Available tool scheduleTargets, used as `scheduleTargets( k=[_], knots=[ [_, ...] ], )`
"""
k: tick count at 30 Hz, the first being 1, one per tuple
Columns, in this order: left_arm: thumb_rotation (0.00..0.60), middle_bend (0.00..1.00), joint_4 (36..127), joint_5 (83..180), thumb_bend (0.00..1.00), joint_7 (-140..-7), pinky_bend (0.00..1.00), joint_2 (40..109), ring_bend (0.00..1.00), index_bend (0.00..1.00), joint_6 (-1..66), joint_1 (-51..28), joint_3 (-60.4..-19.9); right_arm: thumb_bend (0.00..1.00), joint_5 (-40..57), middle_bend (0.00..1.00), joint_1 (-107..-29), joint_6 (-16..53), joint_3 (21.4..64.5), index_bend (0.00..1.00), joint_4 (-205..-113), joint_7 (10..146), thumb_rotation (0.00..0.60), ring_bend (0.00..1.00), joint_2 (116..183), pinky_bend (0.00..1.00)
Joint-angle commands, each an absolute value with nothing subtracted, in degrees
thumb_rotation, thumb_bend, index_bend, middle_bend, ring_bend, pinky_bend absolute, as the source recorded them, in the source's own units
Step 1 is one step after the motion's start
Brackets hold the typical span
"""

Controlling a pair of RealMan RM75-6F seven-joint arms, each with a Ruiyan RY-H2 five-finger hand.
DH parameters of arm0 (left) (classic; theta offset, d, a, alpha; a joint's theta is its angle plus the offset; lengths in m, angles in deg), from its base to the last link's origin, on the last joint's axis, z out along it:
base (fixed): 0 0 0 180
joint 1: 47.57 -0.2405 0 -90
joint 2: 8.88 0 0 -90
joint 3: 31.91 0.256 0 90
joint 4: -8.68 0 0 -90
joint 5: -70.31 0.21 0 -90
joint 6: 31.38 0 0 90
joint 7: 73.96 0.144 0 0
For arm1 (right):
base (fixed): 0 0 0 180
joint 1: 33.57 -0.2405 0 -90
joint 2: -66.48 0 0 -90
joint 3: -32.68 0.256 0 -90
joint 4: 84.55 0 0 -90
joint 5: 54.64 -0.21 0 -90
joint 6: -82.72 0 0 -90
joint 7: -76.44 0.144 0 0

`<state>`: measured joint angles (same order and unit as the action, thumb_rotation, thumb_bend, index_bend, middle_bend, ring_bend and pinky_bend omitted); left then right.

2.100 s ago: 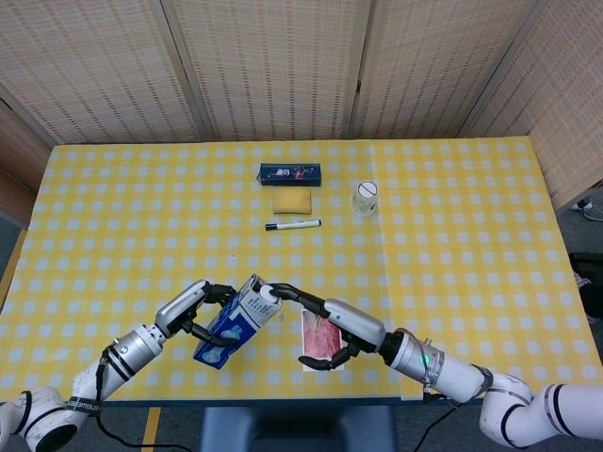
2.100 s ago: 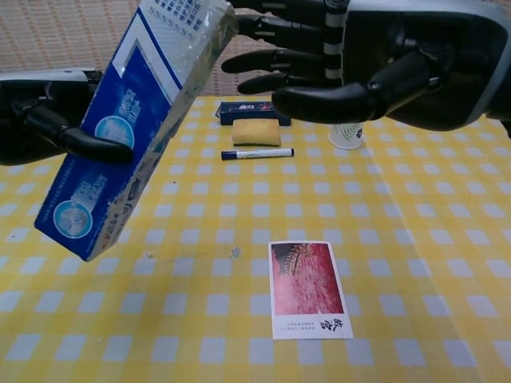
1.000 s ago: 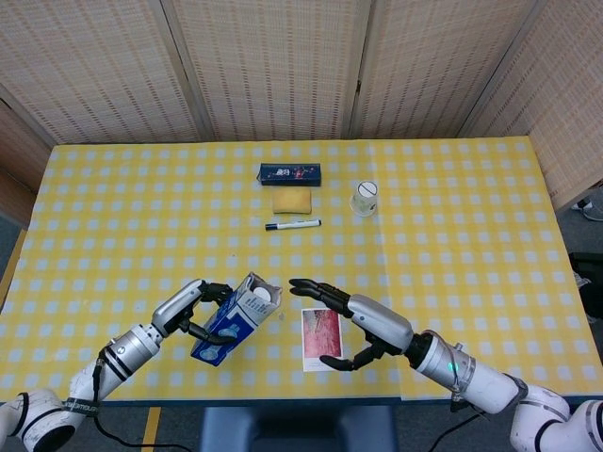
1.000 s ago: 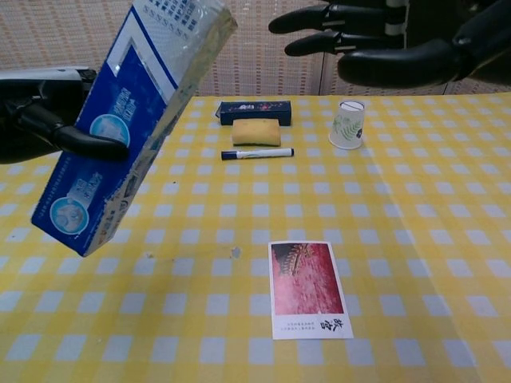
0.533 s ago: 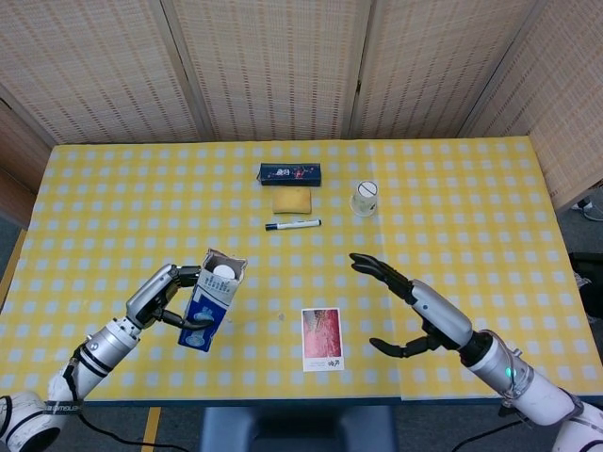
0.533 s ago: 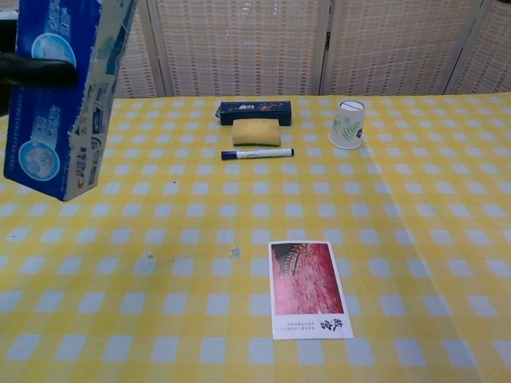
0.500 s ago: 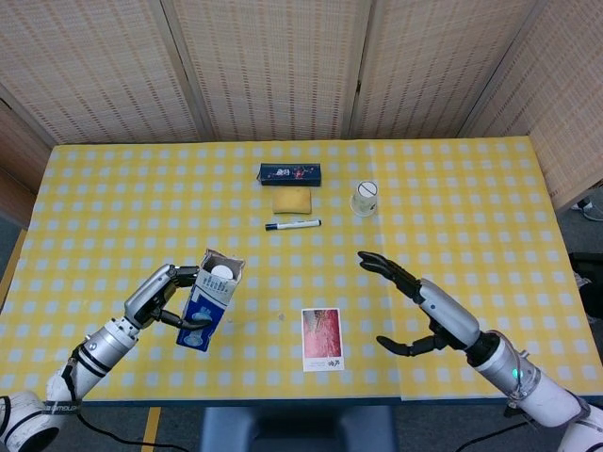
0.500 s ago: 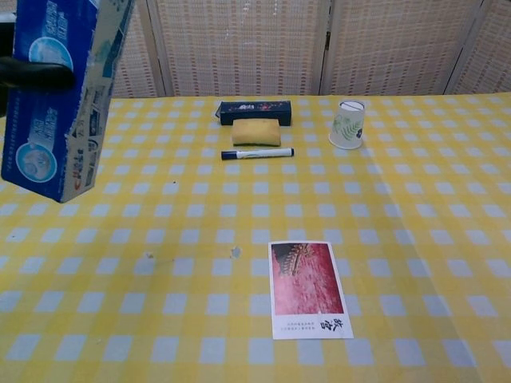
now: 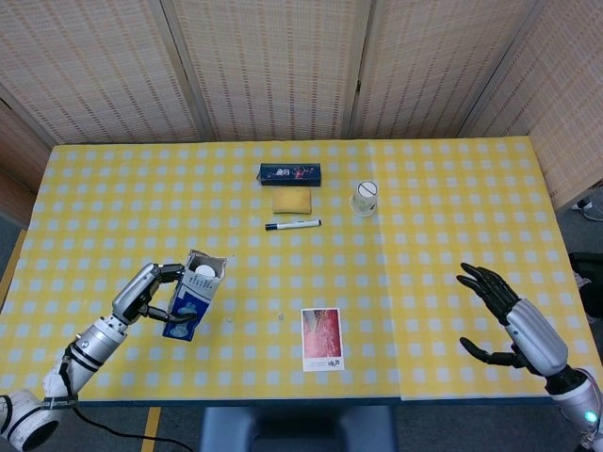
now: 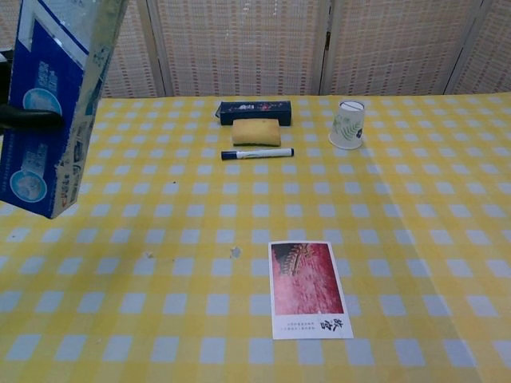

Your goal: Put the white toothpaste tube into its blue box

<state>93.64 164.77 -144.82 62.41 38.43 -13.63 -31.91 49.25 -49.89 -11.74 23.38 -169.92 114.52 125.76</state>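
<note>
Blue box sits in my left hand, fingers wrapped round its lower half, open end tilted up. White tube shows as a round end just inside that opening; the rest of it is hidden within the box. Chest view gives only the box's side panel, blue with white print and pale round marks, a dark finger across it at the frame's left edge.

Cup, pale with a leaf pattern, stands upside down far ahead of my right hand; I cannot tell whether it holds anything.

Against the earlier frames: two seconds ago both hands met at the box near my midline, right fingertips at its mouth. Since then my right hand has pulled away to the far right and now hangs with fingers spread, holding nothing. My left hand has carried the box leftward, and the box stands more upright than it did. Items on the cloth have not shifted.

Other marks: picture card flat on the yellow checked cloth, between my hands, nearer the left. Ahead of it, well apart, a pen lies crosswise; just beyond the pen a yellow sponge, and touching or nearly touching its far side, a dark flat box.
</note>
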Motion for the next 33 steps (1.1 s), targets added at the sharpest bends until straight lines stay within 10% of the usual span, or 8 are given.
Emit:
scheduleTargets(
  k=[1, 28, 33],
  knots=[
    [0.600, 0.65, 90.8, 163.5, 0.20, -137.4, 0.54, 63.9, 0.59, 0.65, 37.0, -14.4, -31.0, 0.37, 47.4, 0.00, -47.0, -11.9, 23.4, 0.00, -167.2, 108.8, 0.600, 0.00, 127.9, 0.00],
    [0.600, 0.65, 71.7, 161.5, 0.20, -97.1, 0.53, 79.5, 0.58, 0.64, 35.7, -19.0, -28.5, 0.37, 36.6, 0.00, -40.3, -6.6, 28.1, 0.00, -167.2, 87.2, 0.600, 0.00, 130.6, 0.00],
    [0.600, 0.57, 72.4, 160.9, 0.20, -98.2, 0.37, 79.6, 0.42, 0.51, 33.4, -19.0, -27.8, 0.37, 36.2, 0.00, -40.8, -3.7, 27.8, 0.00, -169.7, 86.0, 0.600, 0.00, 129.6, 0.00]
  ],
)
